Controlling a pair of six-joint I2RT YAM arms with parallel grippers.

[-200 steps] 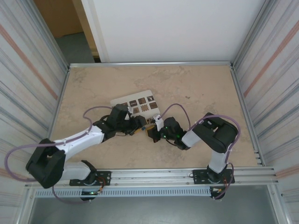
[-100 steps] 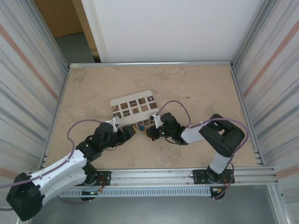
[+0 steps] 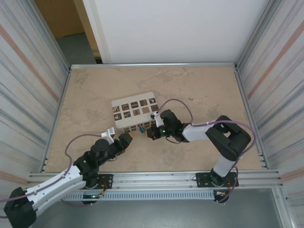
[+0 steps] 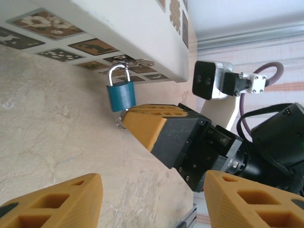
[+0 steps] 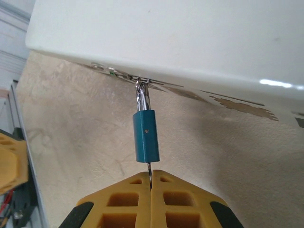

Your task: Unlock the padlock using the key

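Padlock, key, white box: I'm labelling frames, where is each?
padlock (image 5: pixel 146 136), right wrist view, blue body
key (image 5: pixel 149 167), right wrist view, blade under the padlock
white box (image 4: pixel 133 33), left wrist view, plain side wall

Beige marbled table (image 3: pixel 199 95); white grid box (image 3: pixel 135 110) on it, apparently flat

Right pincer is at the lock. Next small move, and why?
Probably roll the right pincer to turn the thin silvery key: it is shut on the key, whose tip meets the underside of the small blue padlock, and the steel shackle looks closed through the hasp on the white box.
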